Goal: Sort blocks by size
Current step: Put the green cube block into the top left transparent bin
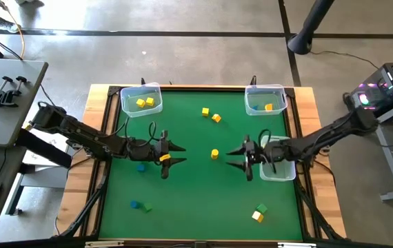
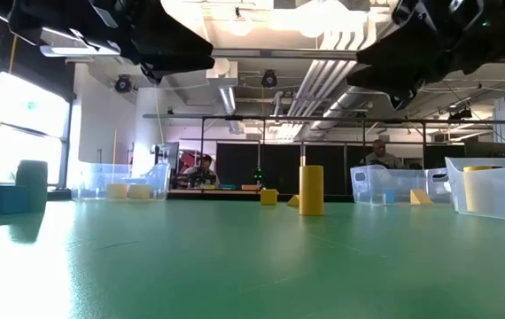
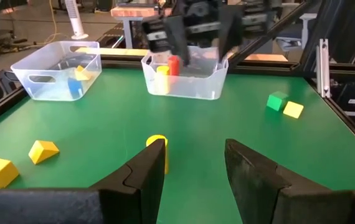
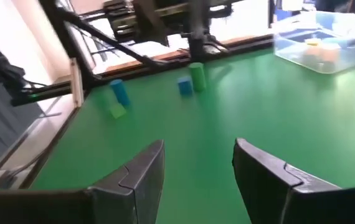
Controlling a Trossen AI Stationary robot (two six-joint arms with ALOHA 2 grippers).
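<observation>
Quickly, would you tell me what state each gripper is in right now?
Left gripper: open, holding nothing, above the green mat.
Right gripper: open, holding nothing, beside the clear bin.

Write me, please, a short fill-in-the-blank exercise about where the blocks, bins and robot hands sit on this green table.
1. The upright yellow cylinder block stands between the two open ____.
2. The clear plastic bin at the far left corner holds two ____ blocks.
3. The left hand and the right hand both hold ____.
4. Beside the small green block lies a ____ one.

Missing words: hands; yellow; nothing; yellow
</observation>
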